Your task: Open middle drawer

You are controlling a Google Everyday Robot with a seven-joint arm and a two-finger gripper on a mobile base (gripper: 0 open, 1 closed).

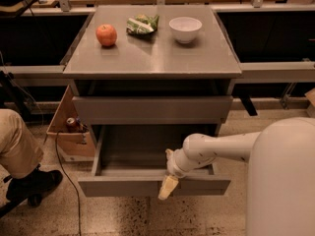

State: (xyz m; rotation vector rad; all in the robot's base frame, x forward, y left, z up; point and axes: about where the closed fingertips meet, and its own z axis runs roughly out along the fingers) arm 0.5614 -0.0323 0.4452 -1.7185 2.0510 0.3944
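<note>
Seen drawn well out of the cabinet: the middle drawer, second of two, sitting below the uppermost drawer and showing a bare grey floor inside. Parked at the top lip of its flat front, right of centre: the gripper, carried on the white arm and hanging down over the outer face; its fingers spread wide. Judged rigid and fairly light while empty, likely to run straight on slides rather than flex. Smooth, handleless face, so little to take hold of except that upper lip, best taken near the middle to keep the pull square and avoid racking. Looks close to done as a task, with perhaps only a little travel left before the stops. Ahead of the front, open speckled floor for drawing back toward the robot's body, bulking large at right. Tighter to the left: a seated person's leg, a cardboard box against the cabinet side and a cable trailing over the floor near the drawer's left corner. Up on the cabinet top, well apart from the work: an apple, a snack bag and a white bowl, apt to shift only under a hard jerk.
</note>
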